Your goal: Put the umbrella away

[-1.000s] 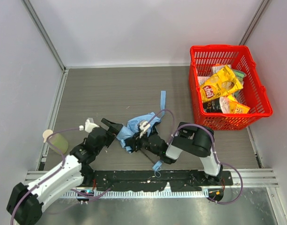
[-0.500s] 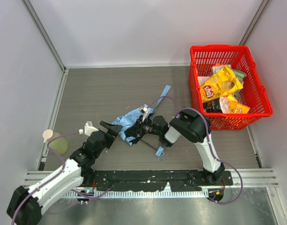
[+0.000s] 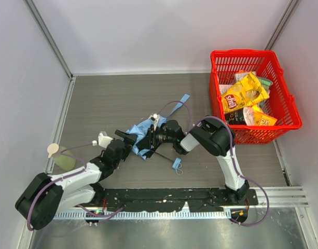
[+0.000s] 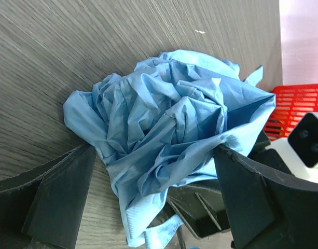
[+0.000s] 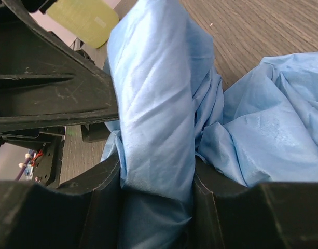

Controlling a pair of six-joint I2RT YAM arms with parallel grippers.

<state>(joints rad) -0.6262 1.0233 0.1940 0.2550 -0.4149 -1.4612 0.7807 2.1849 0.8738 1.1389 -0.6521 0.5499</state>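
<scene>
Umbrella (image 3: 140,130) fabric is clamped in right jaws; left jaws gape wide around it, not gripping.

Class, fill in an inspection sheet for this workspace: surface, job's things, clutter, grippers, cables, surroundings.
Surface: grey wood-grain table, no spills seen.
Job's things: light blue fabric compact umbrella, crumpled mid-table, not yet put away.
Clutter: red plastic basket holding snack bags, far right; pale green object at the left edge.
Grippers: left gripper open, straddling the fabric; right gripper shut on a fold of fabric.
Cables: purple cables loop along both arms.
Surroundings: white enclosure walls; nothing else seen.
</scene>
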